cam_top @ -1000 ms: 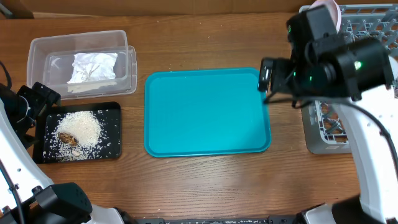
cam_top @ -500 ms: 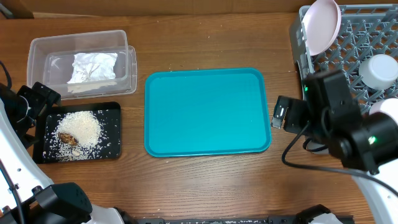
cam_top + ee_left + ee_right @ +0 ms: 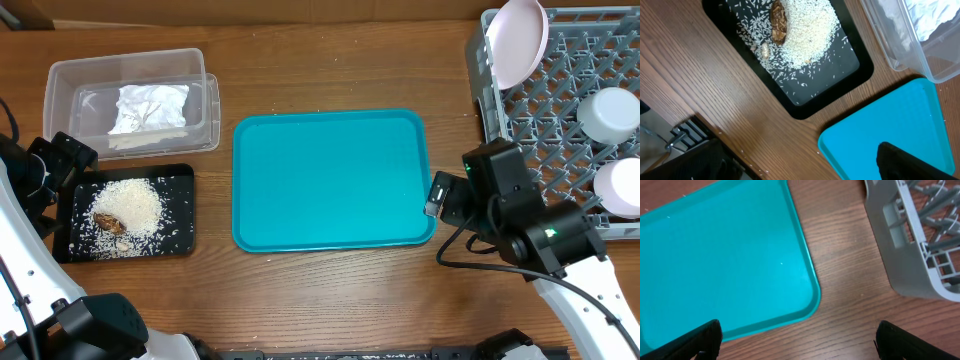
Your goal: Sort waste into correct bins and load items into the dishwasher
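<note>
Your right hand (image 3: 440, 196) has dropped from the rack (image 3: 540, 110) down over the counter (image 3: 330, 290) beside the bare teal tray (image 3: 330, 180), open and empty (the left hand (image 3: 62, 160) likewise), and with napkin (image 3: 150, 107) in tub (image 3: 60, 80), rice (image 3: 135, 200) on black tray (image 3: 180, 240), saucer (image 3: 517, 42) and cup (image 3: 610, 112) racked, you look nearly done.

Teal tray (image 3: 330, 180), grey rack (image 3: 560, 110), blk tray (image 3: 182, 205) w/ white rice (image 3: 135, 205).

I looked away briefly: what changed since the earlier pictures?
The right gripper, open and empty, swung from over the dish rack toward the near edge, stopping between rack and teal tray. Nothing grasped or released. The tub with napkin, black tray with rice and left gripper stayed put.
</note>
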{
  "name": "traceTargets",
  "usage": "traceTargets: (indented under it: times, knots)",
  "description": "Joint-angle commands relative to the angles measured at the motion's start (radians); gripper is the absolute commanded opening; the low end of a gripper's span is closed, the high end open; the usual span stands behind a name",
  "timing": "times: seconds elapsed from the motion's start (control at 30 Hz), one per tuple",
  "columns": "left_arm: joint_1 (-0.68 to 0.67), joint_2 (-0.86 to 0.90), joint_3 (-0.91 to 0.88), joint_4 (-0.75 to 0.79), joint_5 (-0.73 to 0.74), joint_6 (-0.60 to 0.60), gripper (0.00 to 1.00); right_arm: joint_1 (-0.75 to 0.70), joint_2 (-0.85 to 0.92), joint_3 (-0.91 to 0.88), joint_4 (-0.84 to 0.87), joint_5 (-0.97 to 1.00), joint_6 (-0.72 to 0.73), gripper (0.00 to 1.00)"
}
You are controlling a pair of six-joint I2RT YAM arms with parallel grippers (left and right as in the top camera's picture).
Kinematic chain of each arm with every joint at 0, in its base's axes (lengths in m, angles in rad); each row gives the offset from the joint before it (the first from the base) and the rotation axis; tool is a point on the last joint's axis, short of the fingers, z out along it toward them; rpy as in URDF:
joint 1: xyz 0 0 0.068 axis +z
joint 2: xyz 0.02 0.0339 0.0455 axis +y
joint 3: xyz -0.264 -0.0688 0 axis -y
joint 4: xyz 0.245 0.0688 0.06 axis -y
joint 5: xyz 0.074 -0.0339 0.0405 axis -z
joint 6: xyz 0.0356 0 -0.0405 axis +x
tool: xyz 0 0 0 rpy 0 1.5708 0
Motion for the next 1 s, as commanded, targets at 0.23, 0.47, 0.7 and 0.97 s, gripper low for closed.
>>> traceTargets:
  times: [0.23, 0.47, 0.7, 0.97]
  knots:
    - [0.000, -0.002, -0.003, 0.000, 0.003, -0.006, 1.00, 0.000, -0.016, -0.003, 0.011, 0.014, 0.011, 1.00]
    - [0.000, -0.002, -0.003, 0.000, 0.003, -0.006, 1.00, 0.022, -0.101, -0.014, 0.007, 0.026, 0.010, 1.00]
    - [0.000, -0.002, -0.003, 0.000, 0.003, -0.006, 1.00, 0.058, -0.336, -0.170, 0.030, 0.066, 0.011, 1.00]
    - [0.000, -0.002, -0.003, 0.000, 0.003, -0.006, 1.00, 0.058, -0.350, -0.180, 0.029, -0.002, 0.010, 1.00]
